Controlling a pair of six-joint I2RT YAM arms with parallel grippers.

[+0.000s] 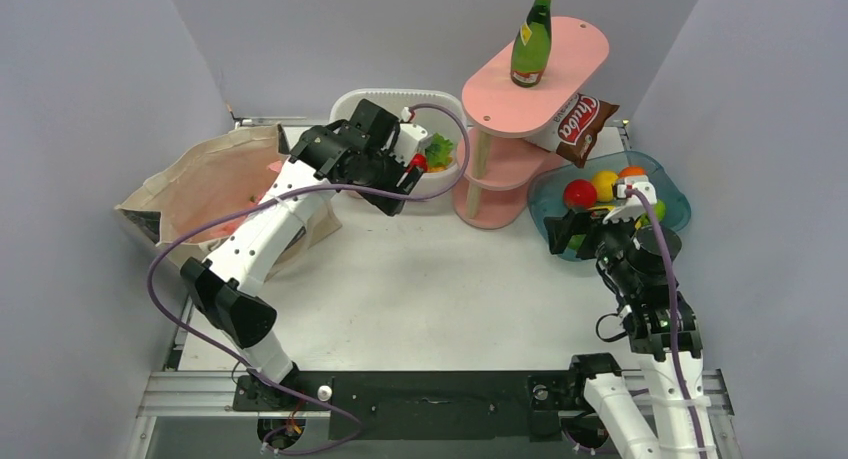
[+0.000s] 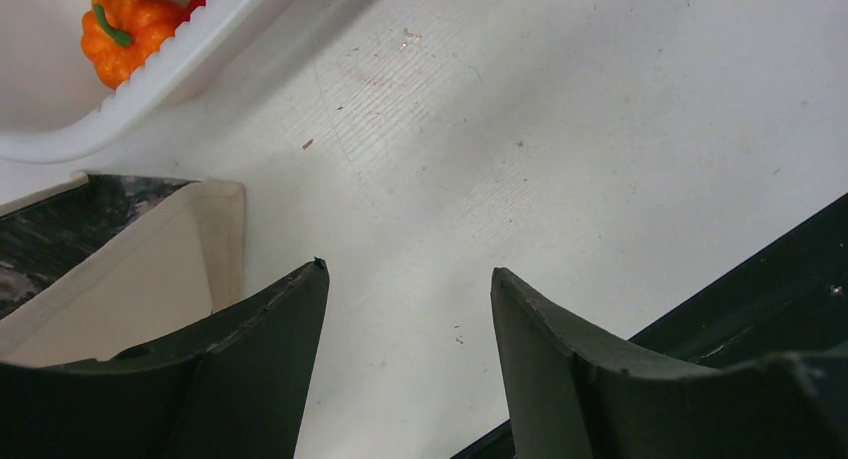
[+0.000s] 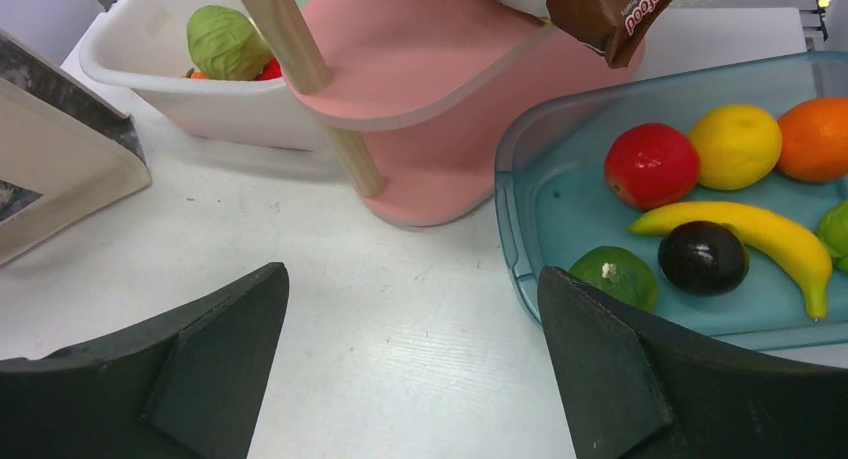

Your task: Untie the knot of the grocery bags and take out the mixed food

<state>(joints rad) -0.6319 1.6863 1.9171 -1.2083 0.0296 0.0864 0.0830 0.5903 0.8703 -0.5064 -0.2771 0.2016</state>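
Black fingers of my left gripper (image 2: 408,271) are standing apart, holding nothing, hovering over the table (image 2: 560,129) between the canvas tote (image 1: 205,184) and the white bin (image 1: 347,103), arm stretching forward over the tote. My right gripper (image 3: 412,272) is gaping wide, empty, arm folding upright beside the teal fruit tray (image 3: 570,209). Green glass bottle (image 1: 532,39) is standing atop the pink shelf stand (image 1: 575,49), with the crisp packet (image 1: 578,127) under it.

The left arm (image 1: 270,229) covers part of the canvas tote (image 1: 195,184) and the white tub (image 1: 400,97) in the top view. The crisp packet (image 3: 610,19) is cut off by the right wrist view's top edge.
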